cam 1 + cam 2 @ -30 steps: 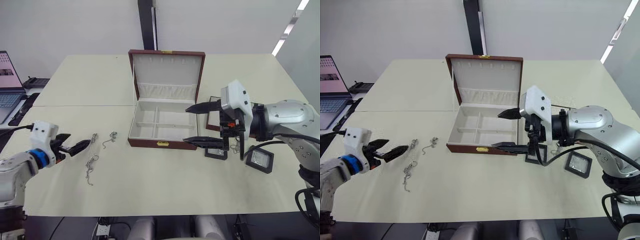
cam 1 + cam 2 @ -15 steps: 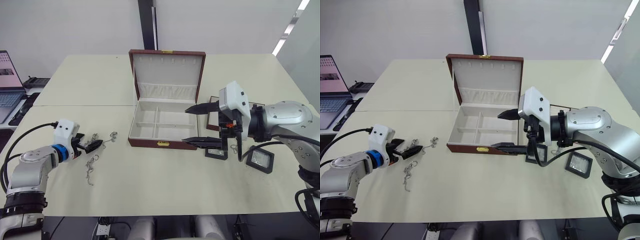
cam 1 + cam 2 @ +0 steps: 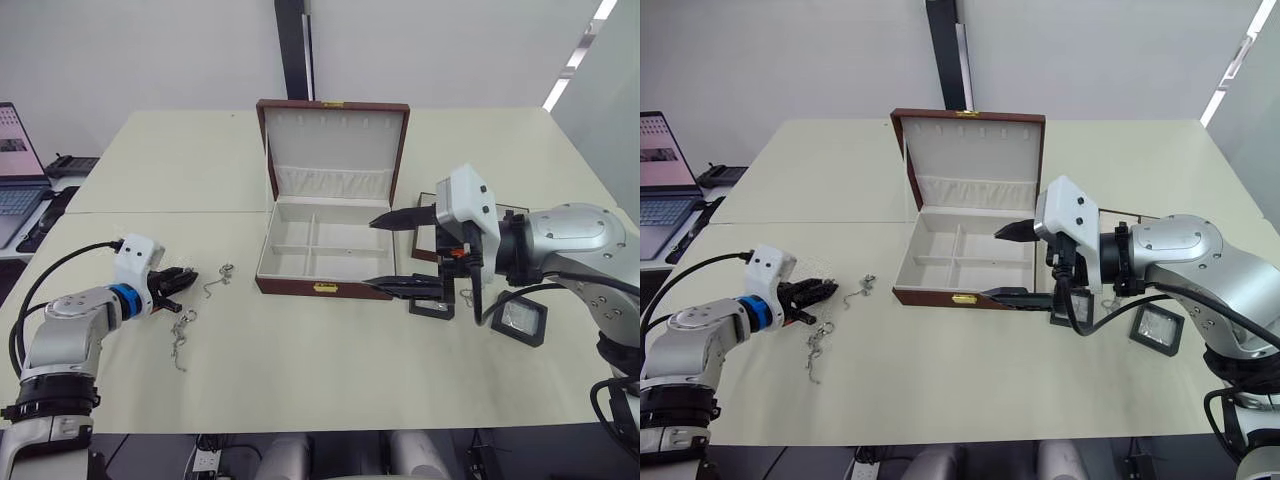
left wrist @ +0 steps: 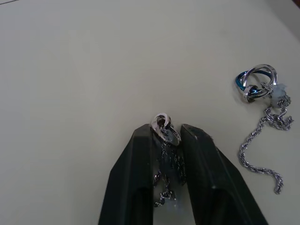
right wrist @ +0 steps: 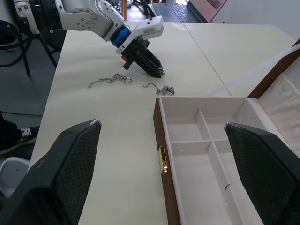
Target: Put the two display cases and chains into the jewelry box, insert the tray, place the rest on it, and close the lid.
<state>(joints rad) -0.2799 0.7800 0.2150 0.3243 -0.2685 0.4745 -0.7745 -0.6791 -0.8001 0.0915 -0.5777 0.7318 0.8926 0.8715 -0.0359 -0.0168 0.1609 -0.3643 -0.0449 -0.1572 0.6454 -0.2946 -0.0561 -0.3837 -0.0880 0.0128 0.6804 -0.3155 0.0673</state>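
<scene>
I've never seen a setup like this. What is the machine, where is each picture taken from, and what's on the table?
It is a humanoid robot with two arms. Two pictures come from its head, looking down at a table; the other two from cameras on its wrists.

An open jewelry box sits in the middle, empty. The left gripper has its jaws shut on a chain; two more chains lie beside it. The right gripper hangs wide open by the box, with two display cases beneath it.

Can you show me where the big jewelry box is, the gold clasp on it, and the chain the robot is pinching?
jewelry box (image 3: 385,287), left eye view, front wall.
gold clasp (image 3: 325,288), left eye view, its middle.
chain (image 4: 164,126), left wrist view, ring end between the fingers.
</scene>
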